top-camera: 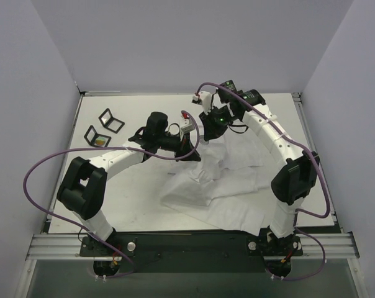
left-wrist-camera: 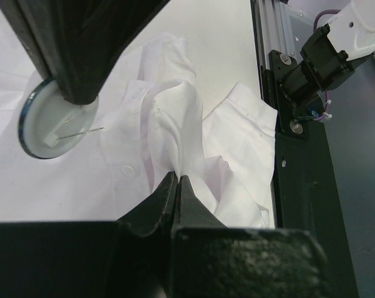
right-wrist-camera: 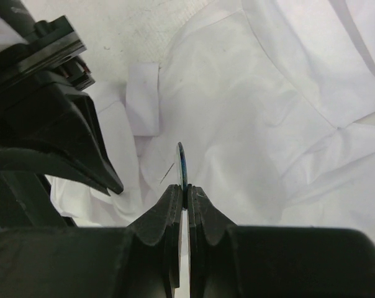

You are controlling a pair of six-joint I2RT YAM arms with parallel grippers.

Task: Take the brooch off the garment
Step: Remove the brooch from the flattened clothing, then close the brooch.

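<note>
The overhead view shows the garment [top-camera: 231,198] lying crumpled and spread over the right half of the white counter [top-camera: 138,202], one part drawn up into a peak where both arms meet above it. The brooch can only faintly be made out from there. Two small black-framed squares [top-camera: 104,127] sit close together at the far left of the counter.

The left wrist view shows what the overhead view only hints at. The left end effector [left-wrist-camera: 177,179] is pressed together on a raised fold of the thin, creased white cloth, with a button [left-wrist-camera: 126,169] and a seam close by. Up and to the left, the brooch [left-wrist-camera: 38,133] shows as a flat round disc with a dark bluish rim and a pale back. A thin metal pin [left-wrist-camera: 82,131] juts from the back, bare against the fabric. The black fingers of the other arm clamp the disc's upper edge.

The right wrist view shows the same disc edge-on as a thin sliver. The right end effector [right-wrist-camera: 184,189] pinches its lower rim, above the shirt's smooth folds. Whether the pin touches the cloth cannot be told.
</note>
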